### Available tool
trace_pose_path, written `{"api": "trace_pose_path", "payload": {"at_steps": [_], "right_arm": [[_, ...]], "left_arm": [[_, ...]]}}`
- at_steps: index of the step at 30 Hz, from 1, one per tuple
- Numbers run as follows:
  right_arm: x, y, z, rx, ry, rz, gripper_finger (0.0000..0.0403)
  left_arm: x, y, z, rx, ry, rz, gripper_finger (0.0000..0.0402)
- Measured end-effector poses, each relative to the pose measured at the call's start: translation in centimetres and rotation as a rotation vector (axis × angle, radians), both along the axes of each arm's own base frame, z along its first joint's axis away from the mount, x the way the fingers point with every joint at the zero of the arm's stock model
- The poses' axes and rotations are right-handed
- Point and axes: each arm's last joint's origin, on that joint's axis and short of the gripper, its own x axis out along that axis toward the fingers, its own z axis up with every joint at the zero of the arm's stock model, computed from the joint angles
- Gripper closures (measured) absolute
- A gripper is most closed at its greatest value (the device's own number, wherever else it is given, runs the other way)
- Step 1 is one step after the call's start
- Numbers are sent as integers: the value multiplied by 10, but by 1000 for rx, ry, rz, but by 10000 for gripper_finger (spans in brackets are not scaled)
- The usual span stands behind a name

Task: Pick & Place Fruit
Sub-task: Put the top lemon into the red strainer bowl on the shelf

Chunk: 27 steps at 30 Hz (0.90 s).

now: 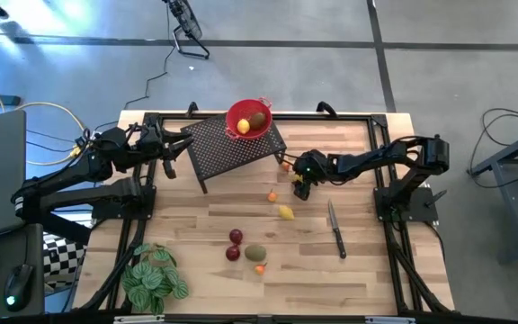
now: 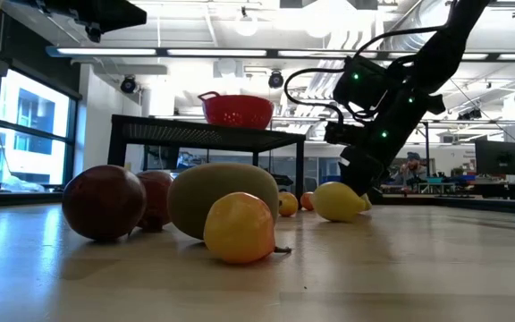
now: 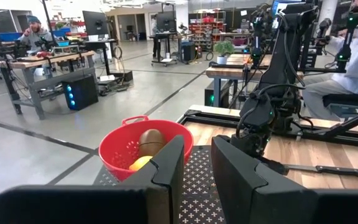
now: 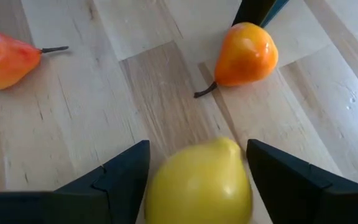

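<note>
A yellow lemon [image 4: 199, 185] lies on the wooden table [image 1: 367, 270] near its middle. My right gripper [image 4: 197, 147] slants down over it, open, with one finger on either side of the lemon and no gap showing on either. Two small orange fruit [image 4: 244, 53] [image 4: 5, 59] lie just to its left. Two dark red balls [image 1: 234, 245], an olive-green oval [image 1: 255, 254] and a tiny orange fruit [image 1: 259, 268] lie nearer the front edge. The red mesh bowl [image 1: 248, 119] stands on a black mesh stand [image 1: 227, 148] and holds a brown and a yellow fruit. My left gripper [image 3: 197, 146] waits level at the stand's left end, slightly open with nothing between its fingers.
A knife [image 1: 336, 230] lies on the table right of the lemon. A green leafy plant [image 1: 154, 277] sits at the front left corner. The black stand with the bowl takes up the far middle. Bare wood shows at the front right.
</note>
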Motion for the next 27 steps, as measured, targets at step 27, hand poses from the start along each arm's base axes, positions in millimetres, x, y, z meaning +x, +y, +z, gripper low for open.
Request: {"api": "trace_pose_path", "payload": {"at_steps": [27], "right_arm": [[1, 1, 1, 38, -23, -17, 191]], "left_arm": [[0, 0, 0, 1, -2, 0, 325]]}}
